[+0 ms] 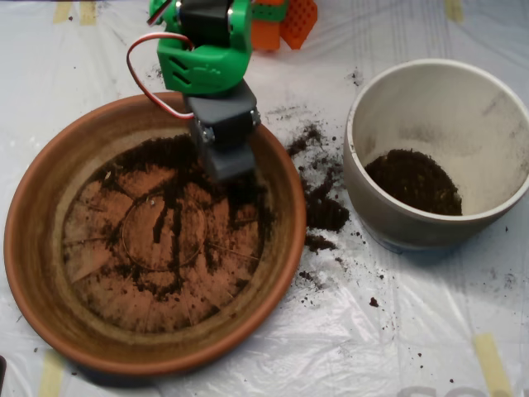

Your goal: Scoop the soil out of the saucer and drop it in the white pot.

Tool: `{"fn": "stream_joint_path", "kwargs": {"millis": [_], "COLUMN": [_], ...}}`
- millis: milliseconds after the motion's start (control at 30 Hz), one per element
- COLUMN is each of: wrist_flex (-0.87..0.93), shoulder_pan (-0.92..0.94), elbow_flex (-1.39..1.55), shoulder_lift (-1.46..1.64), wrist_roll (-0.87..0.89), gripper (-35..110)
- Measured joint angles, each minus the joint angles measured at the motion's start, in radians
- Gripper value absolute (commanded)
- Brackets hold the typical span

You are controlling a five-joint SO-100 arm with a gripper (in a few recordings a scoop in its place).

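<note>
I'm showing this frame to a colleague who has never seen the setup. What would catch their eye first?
Probably the big terracotta saucer at left, its floor streaked with thin leftover soil. Next, the green arm reaching down from the top, its grey scoop over the saucer's upper right part. At right stands the white pot with a dark mound of soil in its bottom, and spilled soil lies on the plastic sheet between the two dishes.

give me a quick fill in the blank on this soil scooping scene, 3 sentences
1. The scoop is over the ____ part of the saucer.
2. The white pot stands to the ____ of the saucer.
3. Spilled soil lies on the sheet ____ the saucer and the pot.

Missing words: upper; right; between
</note>
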Motion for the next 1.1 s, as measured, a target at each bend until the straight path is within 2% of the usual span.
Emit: {"fn": "stream_joint_path", "kwargs": {"millis": [333,800,1100], "wrist_flex": [0.029,0.23,0.348], "shoulder_pan": [-0.011,-0.282,-0.471], "elbow_flex": [-0.101,-0.307,-0.65], "shoulder_lift": [0.028,0.264,0.173], "wrist_roll": [0.275,0.382,0.416], "gripper": [-1,-1,-1]}}
